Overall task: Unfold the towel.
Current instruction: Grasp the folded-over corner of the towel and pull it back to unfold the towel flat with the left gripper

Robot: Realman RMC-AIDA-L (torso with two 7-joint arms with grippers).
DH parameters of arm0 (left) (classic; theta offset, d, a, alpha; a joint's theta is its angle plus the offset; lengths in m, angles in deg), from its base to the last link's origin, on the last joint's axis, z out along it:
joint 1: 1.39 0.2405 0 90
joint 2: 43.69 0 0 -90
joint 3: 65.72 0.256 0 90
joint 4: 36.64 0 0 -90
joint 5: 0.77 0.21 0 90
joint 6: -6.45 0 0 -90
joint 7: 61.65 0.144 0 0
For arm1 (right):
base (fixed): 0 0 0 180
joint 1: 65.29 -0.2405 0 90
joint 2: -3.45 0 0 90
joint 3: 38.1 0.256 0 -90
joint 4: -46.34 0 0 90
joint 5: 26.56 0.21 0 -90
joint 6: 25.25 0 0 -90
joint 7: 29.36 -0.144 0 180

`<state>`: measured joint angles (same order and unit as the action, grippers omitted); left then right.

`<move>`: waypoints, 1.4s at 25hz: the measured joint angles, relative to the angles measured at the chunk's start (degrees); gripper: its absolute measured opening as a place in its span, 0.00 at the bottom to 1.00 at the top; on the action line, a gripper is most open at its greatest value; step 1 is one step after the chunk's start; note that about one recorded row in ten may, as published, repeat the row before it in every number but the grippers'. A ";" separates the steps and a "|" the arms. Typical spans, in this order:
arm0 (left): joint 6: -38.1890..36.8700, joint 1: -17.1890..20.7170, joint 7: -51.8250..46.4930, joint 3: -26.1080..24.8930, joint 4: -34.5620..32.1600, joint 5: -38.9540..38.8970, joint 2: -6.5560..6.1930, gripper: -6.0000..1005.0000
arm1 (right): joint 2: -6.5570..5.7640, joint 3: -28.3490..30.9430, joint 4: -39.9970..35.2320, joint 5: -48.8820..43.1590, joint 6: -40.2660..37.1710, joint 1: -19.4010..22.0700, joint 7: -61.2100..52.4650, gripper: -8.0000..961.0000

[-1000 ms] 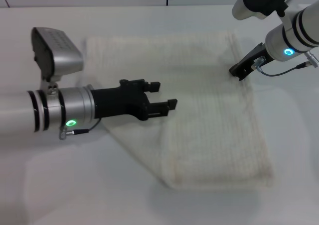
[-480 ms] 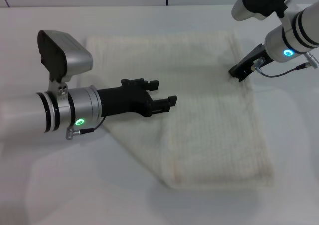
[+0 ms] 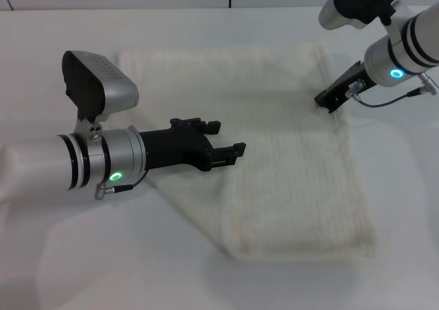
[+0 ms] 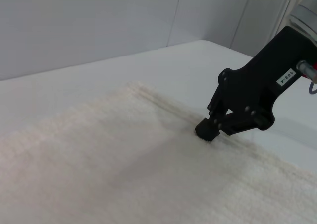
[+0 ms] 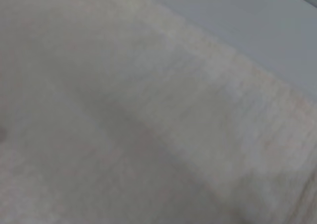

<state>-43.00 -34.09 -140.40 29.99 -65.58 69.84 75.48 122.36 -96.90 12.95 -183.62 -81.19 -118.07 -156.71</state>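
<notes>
On the left, the left claw (image 3: pixel 230 140) reaches in from the left edge of the head view, held level above the left part of the towel (image 3: pixel 288 166); its two black fingers (image 3: pixel 236 147) stand apart with nothing between them, so it is open and empty. The towel is a cream-white ribbed cloth lying on the white surface (image 3: pixel 82 255), spread from the far middle toward the near right, with one layer folded over another along its near-left side. On the right, the right claw (image 3: pixel 328 103) comes down at a slant from the far right and its tip presses on the towel's far-right edge. In the left wrist view its fingertips (image 4: pixel 207 130) sit together on the cloth (image 4: pixel 124 159), closed, though whether they pinch any fabric cannot be told.
</notes>
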 joint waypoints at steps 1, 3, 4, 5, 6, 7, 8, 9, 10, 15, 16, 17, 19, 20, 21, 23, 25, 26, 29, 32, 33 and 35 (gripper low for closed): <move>0.00 0.00 0.00 0.00 0.00 0.00 0.00 0.71 | 0.00 0.00 0.00 0.00 0.02 0.02 0.00 0.01; 0.04 0.01 0.00 0.23 0.00 -0.02 0.00 0.71 | 0.00 0.00 0.00 0.00 0.02 0.02 0.00 0.01; 0.10 0.00 0.00 0.77 -0.02 -0.04 0.00 0.71 | 0.00 0.00 0.00 0.00 0.03 0.03 0.00 0.01; 0.10 0.00 0.00 0.77 -0.02 -0.04 0.00 0.71 | 0.00 0.01 0.00 0.00 0.03 0.03 0.00 0.01; 0.11 0.01 0.00 1.09 -0.02 -0.04 0.00 0.71 | 0.00 0.06 0.00 0.00 0.04 0.05 0.00 0.01; 0.11 0.01 0.00 1.09 -0.02 -0.04 0.00 0.71 | 0.00 0.06 0.00 0.00 0.04 0.05 0.00 0.01; 0.11 0.01 0.00 1.09 -0.02 -0.04 0.00 0.71 | 0.00 0.07 0.00 0.00 0.04 0.05 0.00 0.01; 0.14 -0.09 0.00 2.05 -0.09 -0.04 0.00 0.71 | 0.00 0.09 0.00 0.00 0.04 0.05 0.00 0.01; 0.14 -0.09 0.00 2.05 -0.09 -0.04 0.00 0.71 | 0.00 0.09 0.00 0.00 0.05 0.05 0.00 0.01; 0.05 -0.16 0.00 2.54 -0.44 -0.04 0.00 0.70 | 0.00 0.03 0.00 0.00 0.05 0.15 0.00 0.01; -0.03 -0.17 0.01 2.55 -0.50 -0.04 0.00 0.69 | 0.00 0.02 0.00 0.00 0.05 0.26 0.00 0.01; -0.03 -0.17 0.01 2.55 -0.50 -0.04 0.00 0.68 | 0.00 0.02 0.00 0.00 0.05 0.26 0.00 0.01; -0.14 -0.17 0.03 2.55 -0.51 -0.04 0.00 0.67 | 0.00 0.01 -0.01 0.00 0.06 0.37 0.00 0.01; -0.20 -0.18 0.13 2.57 -0.53 -0.04 0.00 0.56 | 0.00 0.01 -0.01 0.00 0.06 0.41 -0.01 0.01; -0.23 -0.17 0.23 2.59 -0.56 -0.04 0.00 0.45 | -0.01 0.00 -0.03 0.00 0.07 0.50 -0.01 0.01; -0.25 -0.17 0.33 2.62 -0.58 -0.02 0.00 0.41 | 0.00 0.00 -0.07 0.00 0.07 0.55 -0.01 0.01; -0.28 -0.19 0.41 2.69 -0.59 0.18 0.00 0.36 | 0.00 0.00 -0.09 0.00 0.07 0.57 -0.01 0.01; -0.35 -0.21 0.48 2.73 -0.60 0.28 0.00 0.34 | -0.01 0.00 -0.11 0.00 0.06 0.58 -0.01 0.01; -0.47 -0.21 0.52 2.74 -0.65 0.30 0.00 0.27 | 0.00 0.00 -0.11 0.00 0.06 0.60 -0.01 0.01; -0.71 -0.20 0.57 2.74 -0.74 0.31 0.00 0.20 | -0.01 0.00 -0.12 0.00 0.08 0.67 -0.01 0.01; -0.88 -0.17 0.59 2.74 -0.75 0.32 0.00 0.17 | -0.01 0.00 -0.12 0.00 0.09 0.68 -0.01 0.01; -1.43 -0.07 0.61 2.74 -0.80 0.31 0.00 0.11 | -0.01 0.00 -0.12 0.00 0.08 0.68 -0.01 0.01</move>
<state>-44.44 -34.16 -139.79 32.72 -66.37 70.15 75.48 122.36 -96.90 12.83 -183.62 -81.11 -117.40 -156.72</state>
